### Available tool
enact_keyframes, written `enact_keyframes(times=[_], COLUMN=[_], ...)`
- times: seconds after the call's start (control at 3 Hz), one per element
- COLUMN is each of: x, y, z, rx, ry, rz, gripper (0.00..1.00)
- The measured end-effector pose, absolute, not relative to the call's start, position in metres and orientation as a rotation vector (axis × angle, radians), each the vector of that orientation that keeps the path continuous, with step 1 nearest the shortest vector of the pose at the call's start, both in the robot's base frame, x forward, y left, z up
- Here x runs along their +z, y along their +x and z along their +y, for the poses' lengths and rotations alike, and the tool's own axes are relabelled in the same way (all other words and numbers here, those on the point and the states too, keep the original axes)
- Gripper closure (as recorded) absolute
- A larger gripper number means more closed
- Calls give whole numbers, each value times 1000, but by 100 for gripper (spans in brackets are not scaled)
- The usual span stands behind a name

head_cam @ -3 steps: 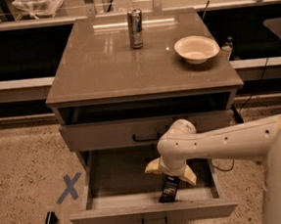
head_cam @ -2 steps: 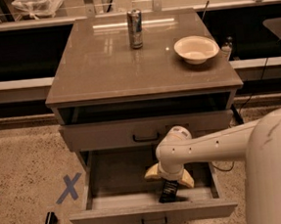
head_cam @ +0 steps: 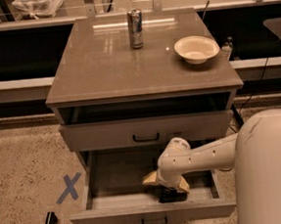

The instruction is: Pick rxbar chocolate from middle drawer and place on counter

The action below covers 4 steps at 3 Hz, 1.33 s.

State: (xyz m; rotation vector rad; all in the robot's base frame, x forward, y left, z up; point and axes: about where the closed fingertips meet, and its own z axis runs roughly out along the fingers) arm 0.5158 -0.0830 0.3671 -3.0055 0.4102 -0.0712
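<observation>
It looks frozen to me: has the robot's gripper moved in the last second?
Yes. The gripper has shifted down in the view and slightly left, closer to the front wall of the open middle drawer it reaches into.

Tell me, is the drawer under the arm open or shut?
Open: the middle drawer is pulled out, its floor showing, with the pincer down inside it.
</observation>
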Motion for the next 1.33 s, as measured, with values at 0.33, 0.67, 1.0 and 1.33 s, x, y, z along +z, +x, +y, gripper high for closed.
enact_keyframes(times=[0.33,0.67,1.0,1.33], x=[357,352,354,360], y=[516,516,516,516], z=[-83,-83,-83,-82], rx=[-87,-98,-97,-95], ry=[-2992,-2988,-2988,-2983], rz=[406,391,390,386], gripper=[17,40,62,94])
